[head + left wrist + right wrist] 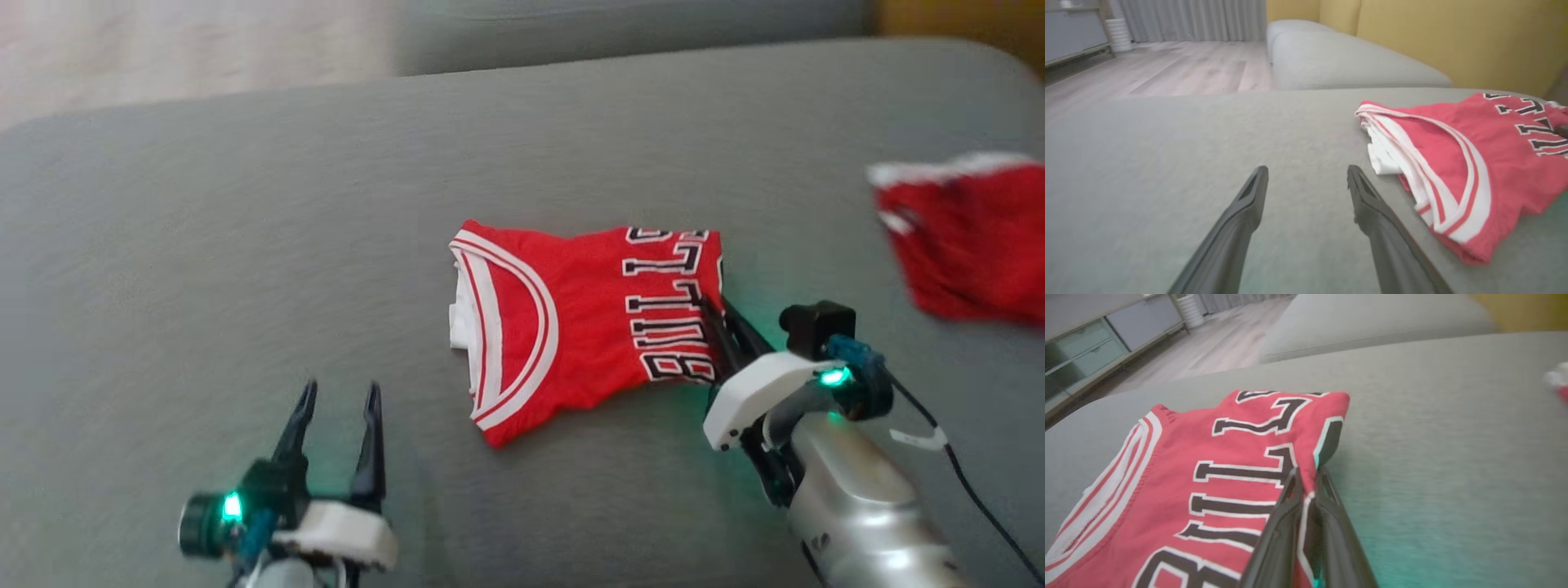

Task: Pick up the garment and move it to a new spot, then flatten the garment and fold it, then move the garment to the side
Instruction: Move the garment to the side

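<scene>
Garment (571, 327) edge pinched in right gripper (709, 309), tips half hidden; left gripper (341, 388) spread.

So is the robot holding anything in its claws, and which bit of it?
Yes. The right claw pinches the red jersey at its edge beside the lettering. The left claw is open and empty.

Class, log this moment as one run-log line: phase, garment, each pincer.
phase: grasp | red Bulls jersey: folded, on grey cushion | right pincer: shut on jersey's lettered edge | left pincer: open, clear of jersey
</scene>
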